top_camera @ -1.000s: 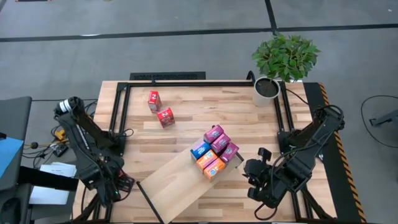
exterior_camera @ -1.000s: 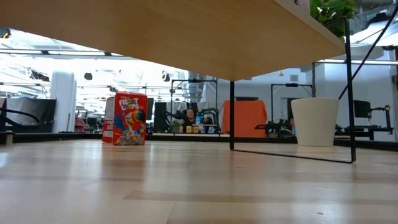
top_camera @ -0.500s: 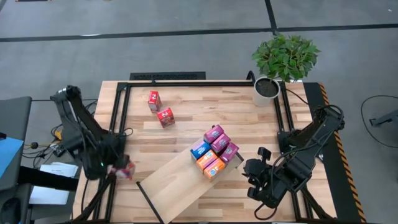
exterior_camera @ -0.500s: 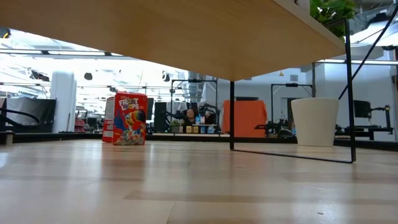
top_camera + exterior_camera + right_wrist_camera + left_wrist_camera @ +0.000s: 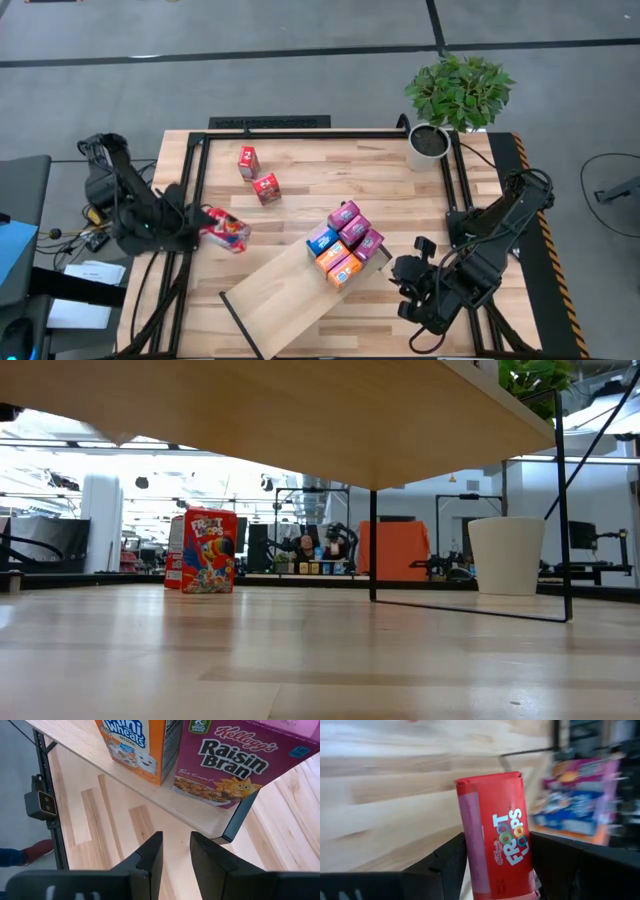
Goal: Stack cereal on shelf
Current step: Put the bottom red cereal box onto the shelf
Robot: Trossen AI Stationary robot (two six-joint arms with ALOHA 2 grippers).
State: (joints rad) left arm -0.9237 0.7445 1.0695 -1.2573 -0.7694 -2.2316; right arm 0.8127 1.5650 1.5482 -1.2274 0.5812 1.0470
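So far we count 6 cereal boxes (image 5: pixel 344 243) clustered at one end of the shelf (image 5: pixel 285 298). 2 red boxes (image 5: pixel 257 175) stand on the table near its far-left corner. Our left gripper (image 5: pixel 205 224), clamped on a red Froot Loops box (image 5: pixel 499 842), carries it over the table's left edge. Our right gripper (image 5: pixel 174 851) waits near the shelf's loaded end, fingers narrowly apart, holding nothing. Any second layer is hidden to us.

Blurred, hidden and cropped

Blurred: the stacked pink, blue and orange cereal boxes (image 5: pixel 580 795). The left gripper (image 5: pixel 497 865) hides the red Froot Loops box's (image 5: pixel 497 840) lower end.
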